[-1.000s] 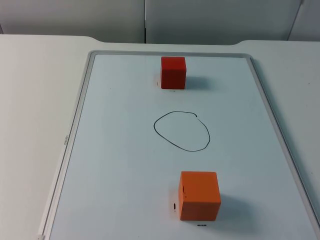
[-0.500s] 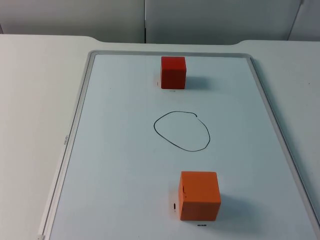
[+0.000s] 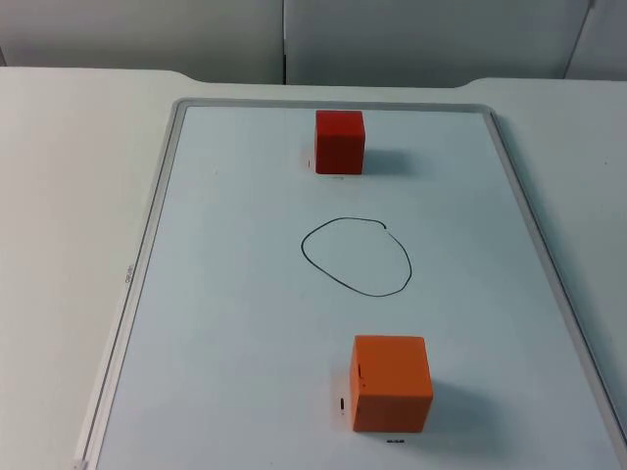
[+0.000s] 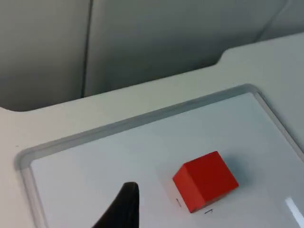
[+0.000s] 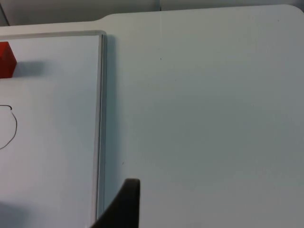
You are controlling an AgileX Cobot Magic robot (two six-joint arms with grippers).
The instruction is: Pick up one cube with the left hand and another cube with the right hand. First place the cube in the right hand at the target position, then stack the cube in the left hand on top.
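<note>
So, top view: the drawn ring (image 3: 356,257) on the whiteboard (image 3: 196,294) marks the target; the red cube (image 3: 340,141) sits beyond the ring, the orange cube (image 3: 390,383) on its near side, both untouched.
Left wrist view: the left gripper (image 4: 121,209) hangs near the red cube, presumably lining up; finger spacing, can't tell.
Right wrist view: the right gripper (image 5: 123,204) waits beside the whiteboard's frame, well off the ring; spacing unclear too.

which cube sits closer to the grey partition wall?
The red cube, at the whiteboard's far end, beyond the drawn black circle. The orange cube sits on the circle's other side, at the near end.
</note>
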